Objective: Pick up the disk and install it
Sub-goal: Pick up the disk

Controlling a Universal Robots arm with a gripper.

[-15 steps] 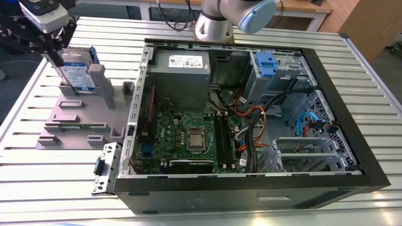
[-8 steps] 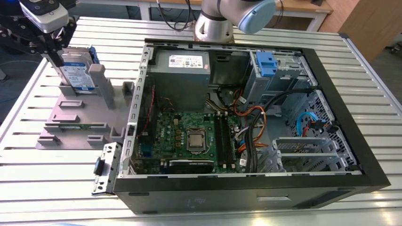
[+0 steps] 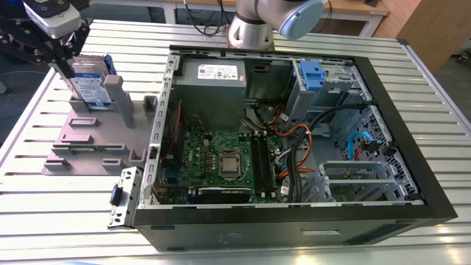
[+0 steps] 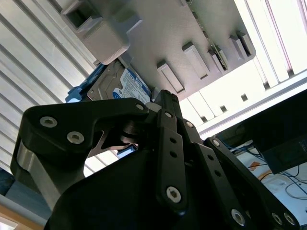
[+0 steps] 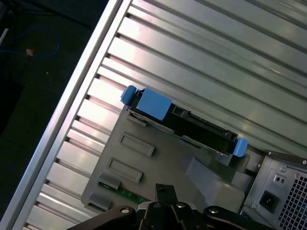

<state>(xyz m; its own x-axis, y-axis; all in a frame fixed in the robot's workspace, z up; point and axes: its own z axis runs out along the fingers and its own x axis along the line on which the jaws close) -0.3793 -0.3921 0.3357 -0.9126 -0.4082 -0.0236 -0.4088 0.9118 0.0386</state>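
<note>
Fingers (image 5: 161,191) pressed together, nothing pinched between them, and the gripper (image 3: 68,70) hangs at the far end of the exterior view's left, over the grey stand (image 3: 88,138). In the first wrist view the tips sit above the stand's flat base, clear of the disk (image 5: 192,125).

The disk (image 3: 90,83) stands upright on its edge in the stand, white-and-blue label facing the exterior camera, blue bracket (image 3: 109,65) along its edge. From the exterior view the fingers come down right by the disk's edge on that view's left; contact there I cannot tell. The second wrist view catches the label (image 4: 125,85) past the black finger links, with the stand's blocks beyond it.

Stand and disk rest on the slatted metal counter (image 3: 44,210), just beside the open case (image 3: 435,182). The case lies on its side, lid off. Inside it are the green board (image 3: 220,160), the grey power supply (image 3: 213,83) at the back, and 1 drive bay with a blue latch (image 3: 312,74). The arm (image 3: 257,22) rises behind the case.
</note>
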